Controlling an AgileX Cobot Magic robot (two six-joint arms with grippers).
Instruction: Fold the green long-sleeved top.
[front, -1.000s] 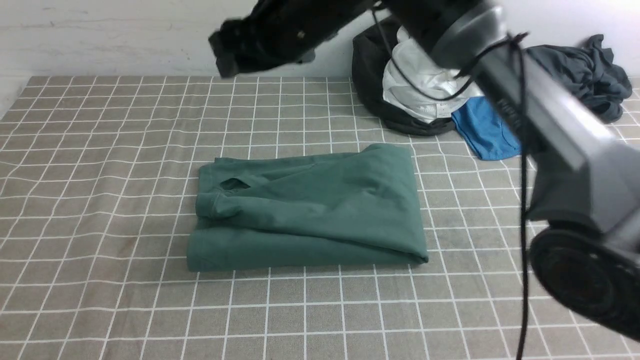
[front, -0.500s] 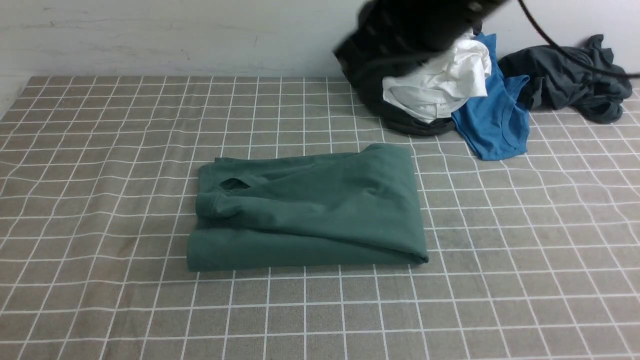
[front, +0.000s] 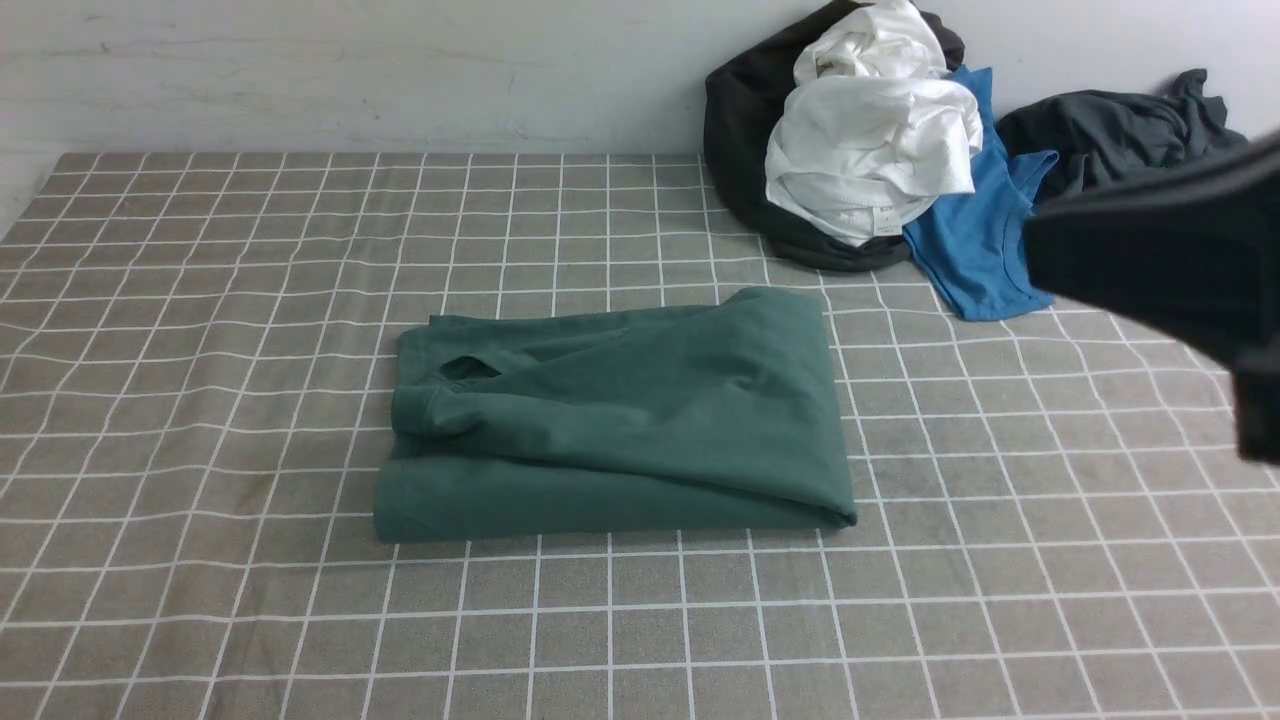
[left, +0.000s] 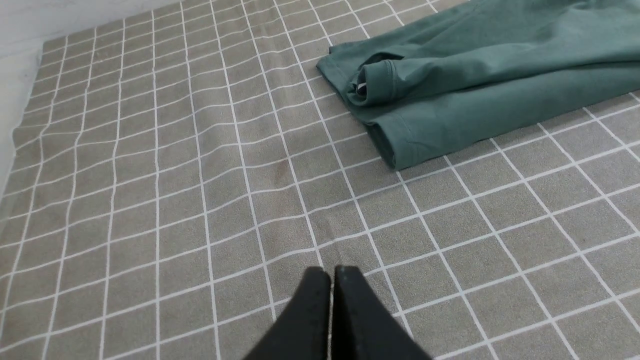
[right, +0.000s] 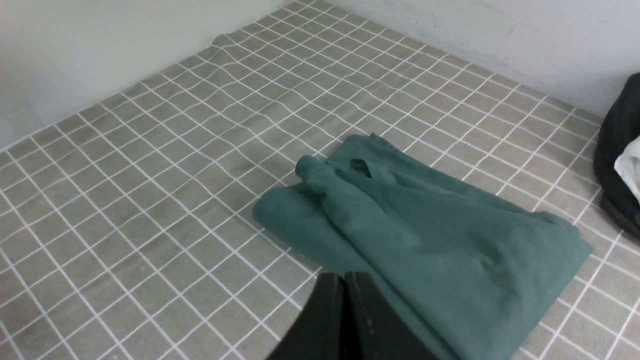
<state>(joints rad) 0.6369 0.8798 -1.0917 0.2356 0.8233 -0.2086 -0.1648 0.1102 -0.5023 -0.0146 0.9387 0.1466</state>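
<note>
The green long-sleeved top (front: 620, 410) lies folded into a flat rectangle in the middle of the checked cloth, a cuffed sleeve laid across its left part. Neither gripper touches it. My left gripper (left: 331, 271) is shut and empty, hovering over bare cloth, with the top's (left: 475, 75) cuffed end off to one side. My right gripper (right: 343, 276) is shut and empty too, raised to the right of the top (right: 430, 235). In the front view only a blurred dark part of the right arm (front: 1160, 260) shows at the right edge.
A pile of clothes sits at the back right against the wall: a black garment (front: 740, 130), a white one (front: 870, 150), a bright blue shirt (front: 985, 250) and a dark grey one (front: 1130, 140). The grey checked cloth (front: 200, 300) covers the table.
The right arm has swung from across the top of the front view to the right edge, uncovering the clothes pile. Its jaws have closed. The green top has not moved.
</note>
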